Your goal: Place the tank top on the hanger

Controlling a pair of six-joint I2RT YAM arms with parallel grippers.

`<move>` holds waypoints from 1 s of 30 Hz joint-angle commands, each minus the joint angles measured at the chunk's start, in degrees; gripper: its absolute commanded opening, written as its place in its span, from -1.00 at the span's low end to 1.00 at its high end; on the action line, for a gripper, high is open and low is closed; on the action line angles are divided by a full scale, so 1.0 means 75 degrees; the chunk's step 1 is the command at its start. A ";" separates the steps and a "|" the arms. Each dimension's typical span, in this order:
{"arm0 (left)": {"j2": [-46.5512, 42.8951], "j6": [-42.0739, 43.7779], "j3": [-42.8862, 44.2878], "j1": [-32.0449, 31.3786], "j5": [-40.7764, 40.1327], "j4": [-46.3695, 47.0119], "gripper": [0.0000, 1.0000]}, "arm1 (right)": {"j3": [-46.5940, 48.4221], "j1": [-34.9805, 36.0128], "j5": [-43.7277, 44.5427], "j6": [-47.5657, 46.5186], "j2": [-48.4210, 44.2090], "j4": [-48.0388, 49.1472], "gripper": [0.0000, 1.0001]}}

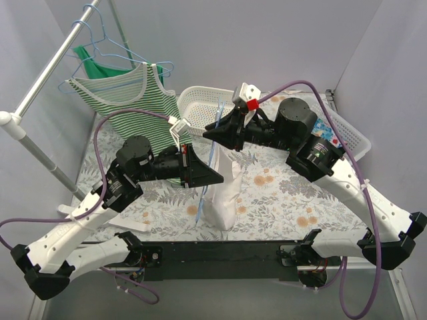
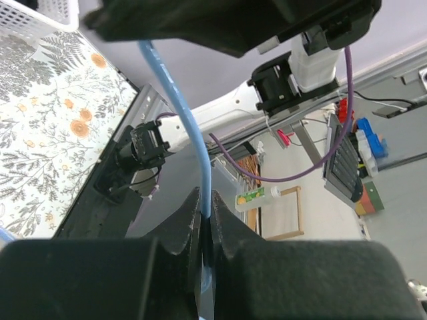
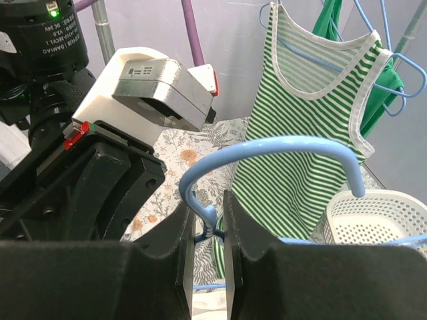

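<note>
The light-blue wire hanger (image 1: 214, 133) hangs edge-on above the table's middle. The white tank top (image 1: 223, 190) drapes from it down onto the floral cloth. My right gripper (image 1: 208, 133) is shut on the hanger's twisted neck, just below the hook (image 3: 267, 148). My left gripper (image 1: 212, 175) is shut on a lower stretch of the hanger's wire (image 2: 193, 133), beside the white cloth. In the left wrist view the wire runs straight between the closed jaws (image 2: 205, 212). In the right wrist view the neck sits between the jaws (image 3: 208, 227).
A rail at the back left carries a green-and-white striped tank top (image 1: 133, 100), a solid green top (image 1: 93, 67) and spare blue hangers (image 1: 100, 33). A white basket (image 1: 197, 100) stands at the back, close behind both grippers. A sloping rack pole (image 1: 40, 87) is on the left.
</note>
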 commanded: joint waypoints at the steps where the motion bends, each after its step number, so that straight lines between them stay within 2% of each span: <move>1: -0.0339 -0.0133 -0.0136 -0.0063 -0.0569 0.0399 -1.00 | 0.0276 0.0014 -0.0151 0.0062 -0.0063 0.0498 -0.97; 6: -0.0514 -0.0542 -0.0440 -0.0133 -0.0850 0.0844 -1.00 | 0.0182 0.0014 -0.0257 0.0155 -0.0098 0.0557 -0.96; 10: -0.0831 -0.1046 -0.1049 -0.0285 -0.1097 0.1908 -1.00 | -0.0005 0.0014 -0.0269 0.0167 -0.0168 0.0580 -0.55; 14: -0.1170 -0.1223 -0.1506 -0.0356 -0.1611 0.2239 -1.00 | -0.0251 0.0014 -0.0432 0.0401 -0.0355 0.0685 -0.21; 15: -0.1241 -0.1247 -0.1565 -0.0379 -0.1706 0.2286 -1.00 | -0.0333 0.0014 -0.0665 0.0390 -0.0403 0.0721 -0.13; 16: -0.1357 -0.1282 -0.1636 -0.0380 -0.1788 0.2391 -1.00 | -0.0473 0.0002 -0.0795 0.0413 -0.0438 0.0756 0.03; 19: -0.1510 -0.1399 -0.1788 -0.0380 -0.2092 0.2532 -1.00 | -0.0789 0.0025 -0.1252 0.0413 -0.0625 0.0885 0.27; 23: -0.1593 -0.1598 -0.1941 -0.0391 -0.2386 0.2708 -1.00 | -0.1001 0.0025 -0.1195 0.0483 -0.0895 0.0873 0.35; 26: -0.1710 -0.1797 -0.2035 -0.0426 -0.2561 0.2895 -1.00 | -0.1176 0.0025 -0.0517 0.0647 -0.1280 0.0873 0.35; 28: -0.1791 -0.1938 -0.2011 -0.0508 -0.2760 0.2931 -1.00 | -0.1329 0.0025 0.1209 0.0765 -0.1562 0.0827 0.35; 29: -0.1897 -0.2077 -0.2011 -0.0532 -0.2982 0.2942 -1.00 | -0.1388 0.0025 0.2554 0.0916 -0.1702 0.0757 0.35; 30: -0.1932 -0.2102 -0.1942 -0.0567 -0.3146 0.2943 -1.00 | -0.1411 0.0025 0.3263 0.1033 -0.1762 0.0571 0.37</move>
